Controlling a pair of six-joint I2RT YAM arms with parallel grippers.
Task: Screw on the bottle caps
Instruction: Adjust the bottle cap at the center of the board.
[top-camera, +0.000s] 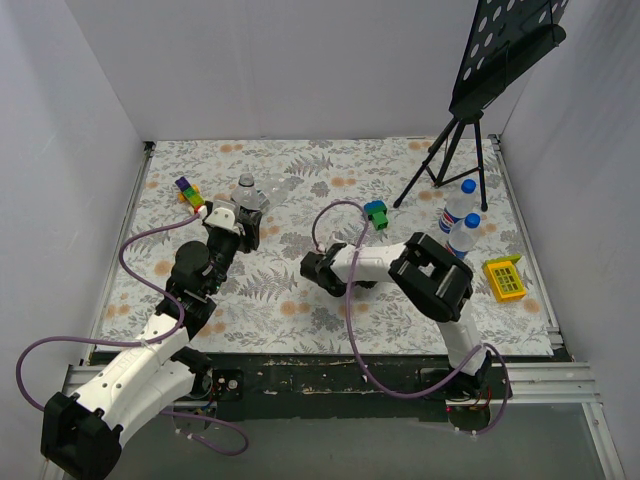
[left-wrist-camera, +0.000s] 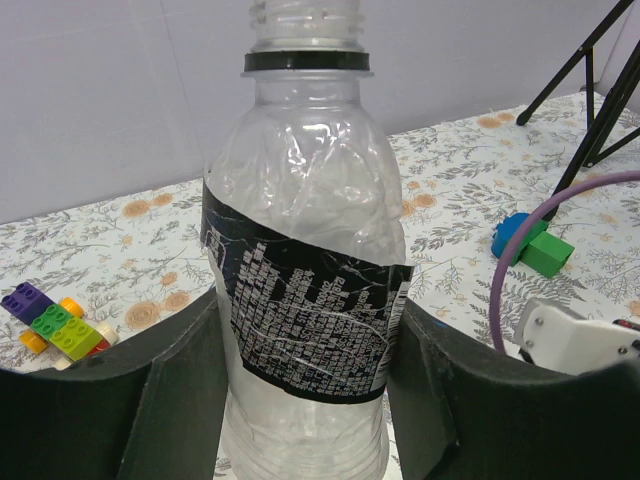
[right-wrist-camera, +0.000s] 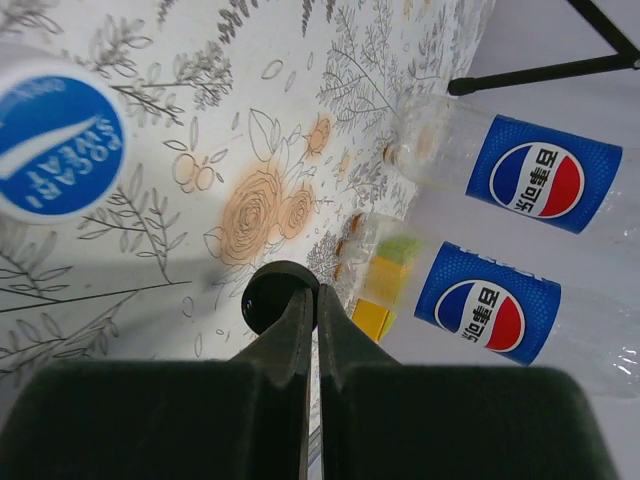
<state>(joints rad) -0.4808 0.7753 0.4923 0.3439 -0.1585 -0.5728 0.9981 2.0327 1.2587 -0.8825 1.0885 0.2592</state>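
Left end effector (left-wrist-camera: 308, 335) clamps an uncapped black-label bottle (left-wrist-camera: 300, 200) upright at about 10 o'clock on the floral table (top-camera: 285, 300). Its dark fingers (left-wrist-camera: 170, 400) press against the label on both sides. A black ring (left-wrist-camera: 306, 61) circles the bare threaded neck. Toy blocks (top-camera: 189, 193) lie near the bottle, on its 9 o'clock side.

Near the table's centre, the right end effector (right-wrist-camera: 310, 300) reaches toward 9 o'clock, low over the cloth. Its fingers are pressed together with only a hairline seam between them. A black cap (right-wrist-camera: 268, 292) sits right at their tips; whether it is pinched or merely touched cannot be told. A blue Pocari Sweat bottle cap fills the upper left of the right wrist view.

At 3 o'clock two Pepsi bottles (top-camera: 457, 212) stand side by side, each wearing a blue cap (top-camera: 468, 187). A yellow basket (top-camera: 504, 278) lies just beside them toward 5 o'clock. A green block (left-wrist-camera: 548, 255) with a blue piece (left-wrist-camera: 512, 235) against it lies between centre and 1 o'clock, apart from both end effectors. A black music stand (top-camera: 470, 120) rises at 1 o'clock
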